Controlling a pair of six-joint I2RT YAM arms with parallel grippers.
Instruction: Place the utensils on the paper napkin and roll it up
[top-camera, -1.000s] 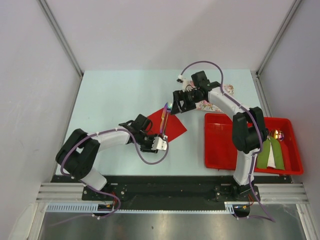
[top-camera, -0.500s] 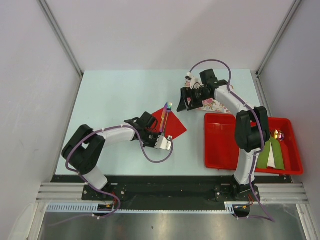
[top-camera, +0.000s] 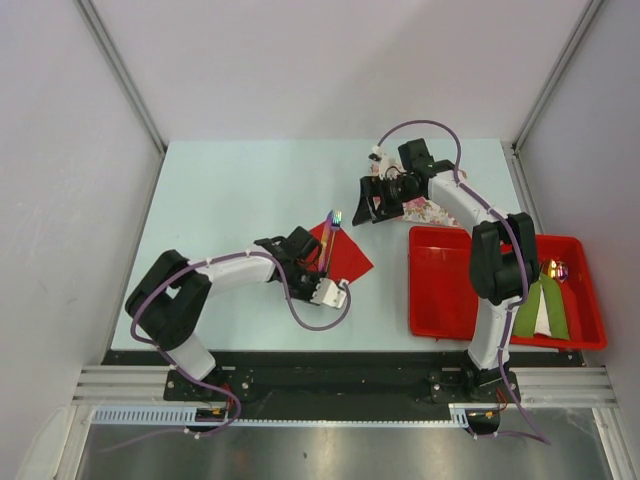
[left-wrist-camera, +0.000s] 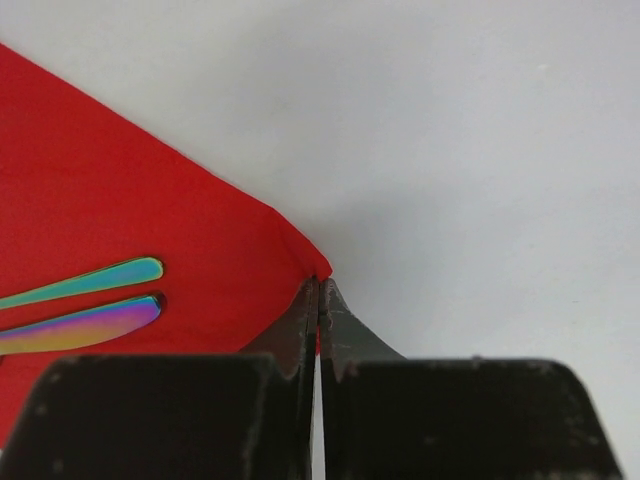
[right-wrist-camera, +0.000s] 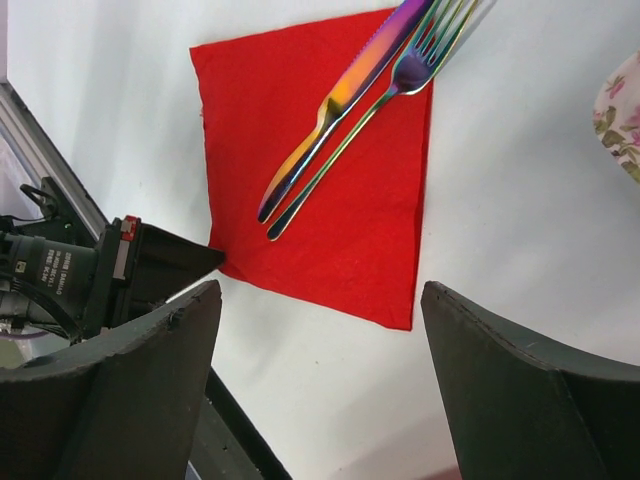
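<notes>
Pale mint table (top-camera: 230, 190) inside a booth of plain white walls (top-camera: 300, 60) with metal corner posts. Surface is bare and matte in both wrist views.

Red napkin (top-camera: 350, 252) lies flat near the table's centre, turned like a diamond. Knife (right-wrist-camera: 350, 90) and fork (right-wrist-camera: 400, 75) lie side by side on it, touching or nearly so. Both have a rainbow purple-blue sheen. Their heads reach past the napkin's far corner onto the table, and the handle ends rest on the red paper.

Left gripper (left-wrist-camera: 319, 300) is down at the napkin's near corner, jaws pressed together on the paper tip. The corner looks slightly lifted there.

Right gripper (right-wrist-camera: 320, 295) hangs above the table on the far side of the napkin, jaws spread wide, holding nothing, touching nothing.

Floral mat (top-camera: 432, 210) lies just beyond the right gripper, partly under that arm. Red tray (top-camera: 440, 300) sits to the right of the napkin, apart from it, with a green roll (top-camera: 528, 308) inside at its right end.
</notes>
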